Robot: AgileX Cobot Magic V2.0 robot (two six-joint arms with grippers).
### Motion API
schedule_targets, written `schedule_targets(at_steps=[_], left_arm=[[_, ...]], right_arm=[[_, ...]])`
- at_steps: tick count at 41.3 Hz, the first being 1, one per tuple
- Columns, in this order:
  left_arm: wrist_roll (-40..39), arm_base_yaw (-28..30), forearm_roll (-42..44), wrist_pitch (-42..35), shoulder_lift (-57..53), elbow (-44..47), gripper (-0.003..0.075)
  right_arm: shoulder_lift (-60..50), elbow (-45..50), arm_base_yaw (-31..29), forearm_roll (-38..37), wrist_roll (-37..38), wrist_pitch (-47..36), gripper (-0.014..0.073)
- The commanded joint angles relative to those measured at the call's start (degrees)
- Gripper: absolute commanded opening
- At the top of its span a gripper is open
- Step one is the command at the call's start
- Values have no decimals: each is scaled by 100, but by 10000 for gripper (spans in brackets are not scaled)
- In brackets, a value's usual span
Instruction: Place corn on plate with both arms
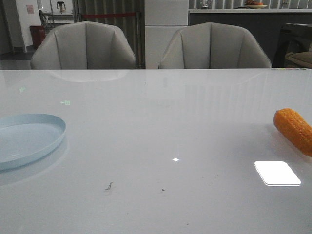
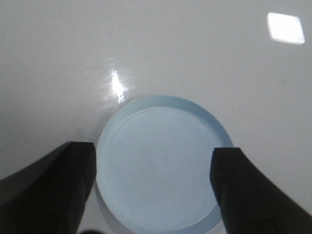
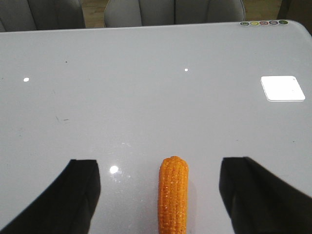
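Behind, two grey chairs [image 1: 84,46] face the glossy white table [image 1: 161,126].

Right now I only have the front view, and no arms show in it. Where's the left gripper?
Observer: The left gripper hangs open above the plate, one of its fingers showing at each side of it.
Operator: And the right one?
Observer: The right gripper is open too, with the corn lying between its fingers, apart from both.
Operator: Front view crops the corn. Anything on the plate?
Observer: Nothing. The left wrist view shows it bare.
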Motion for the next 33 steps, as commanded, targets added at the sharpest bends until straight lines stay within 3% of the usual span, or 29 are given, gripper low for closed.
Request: schedule_targets(at_steps=[1,7,17,33], left_arm=[[-197,330,-127,296,462,-575,545],[-197,775,-423,1038,1464,-1176,535],[-186,782,-423,1721,2824,-1863,442],[-174,784,-400,1640,3632,-2111,417]], right_arm=[[-24,-196,1,-24,-26,-338,606],[-24,-196,1,-24,-26,-308,606],[-24,-203,1,-24,-26,-314,606],[-24,-202,1,-24,-26,-267,606]])
